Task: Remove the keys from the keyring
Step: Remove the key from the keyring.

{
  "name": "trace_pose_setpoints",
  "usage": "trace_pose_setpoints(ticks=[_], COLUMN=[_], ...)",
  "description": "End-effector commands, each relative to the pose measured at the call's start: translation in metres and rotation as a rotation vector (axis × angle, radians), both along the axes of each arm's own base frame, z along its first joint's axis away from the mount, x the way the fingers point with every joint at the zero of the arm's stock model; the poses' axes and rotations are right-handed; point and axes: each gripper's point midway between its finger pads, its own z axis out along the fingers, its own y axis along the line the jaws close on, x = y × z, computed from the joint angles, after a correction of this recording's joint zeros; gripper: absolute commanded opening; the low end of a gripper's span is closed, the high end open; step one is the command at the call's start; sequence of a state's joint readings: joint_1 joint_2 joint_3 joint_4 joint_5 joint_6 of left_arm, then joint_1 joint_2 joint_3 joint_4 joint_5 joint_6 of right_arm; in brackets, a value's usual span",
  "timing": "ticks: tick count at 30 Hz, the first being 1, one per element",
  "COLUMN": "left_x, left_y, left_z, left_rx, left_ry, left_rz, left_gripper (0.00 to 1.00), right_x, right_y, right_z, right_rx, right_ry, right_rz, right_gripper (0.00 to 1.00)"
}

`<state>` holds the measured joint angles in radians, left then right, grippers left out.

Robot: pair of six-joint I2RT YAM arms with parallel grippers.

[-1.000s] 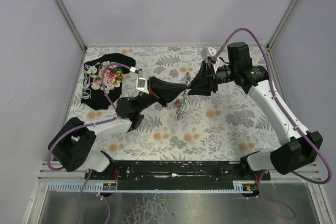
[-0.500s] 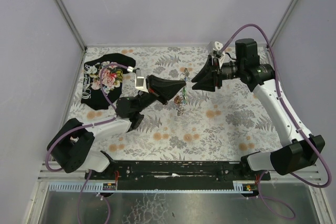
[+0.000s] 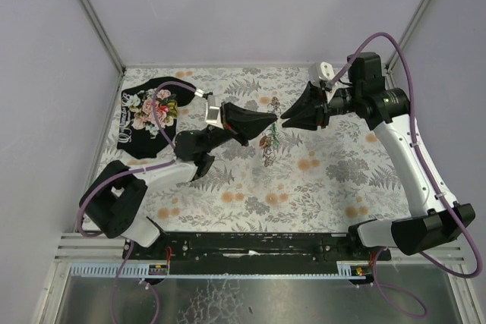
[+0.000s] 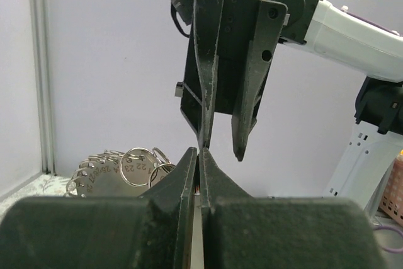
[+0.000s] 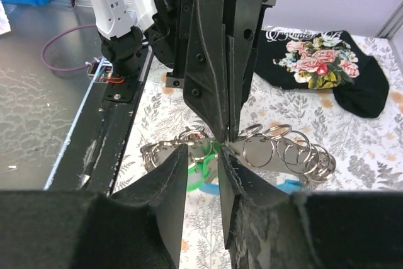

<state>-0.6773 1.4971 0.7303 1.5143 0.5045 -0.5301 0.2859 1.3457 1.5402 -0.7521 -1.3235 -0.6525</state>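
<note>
My left gripper (image 3: 272,120) hangs above the middle of the table, shut on the keyring (image 5: 283,152), a grey fob strung with several silvery rings. The keys (image 3: 267,147) dangle below it; a green head (image 5: 203,169) and a blue piece (image 5: 291,186) show in the right wrist view. Facing it tip to tip from the right is my right gripper (image 3: 285,117), its jaws apart just short of the left gripper's tip (image 5: 228,135), with nothing clamped between them. In the left wrist view the left jaws (image 4: 200,154) are pressed together, with rings (image 4: 135,167) beside them.
A black floral cloth (image 3: 148,111) lies at the far left of the patterned table (image 3: 319,187). The black base rail (image 3: 258,242) runs along the near edge. Pale walls enclose the table at the back and sides.
My left gripper has carried the keyring a little right and away from me. The right gripper has drawn back to the right and narrowed slightly.
</note>
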Motion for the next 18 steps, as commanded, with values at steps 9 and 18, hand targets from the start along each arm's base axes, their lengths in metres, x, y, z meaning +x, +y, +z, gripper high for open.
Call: trace_pose_setpoints(ticks=[9, 18], left_x=[-0.012, -0.014], left_y=[-0.001, 0.0], left_z=[0.042, 0.045], left_rx=[-0.047, -0.054], left_ry=[-0.201, -0.189], left_rz=[-0.059, -0.07], left_gripper=[0.0, 0.0], right_x=[0.015, 0.013], right_y=[0.0, 0.006], right_z=[0.012, 0.016], right_rx=[-0.007, 0.026], right_ry=[-0.128, -0.076], right_rz=[-0.037, -0.018], right_gripper=[0.3, 0.3])
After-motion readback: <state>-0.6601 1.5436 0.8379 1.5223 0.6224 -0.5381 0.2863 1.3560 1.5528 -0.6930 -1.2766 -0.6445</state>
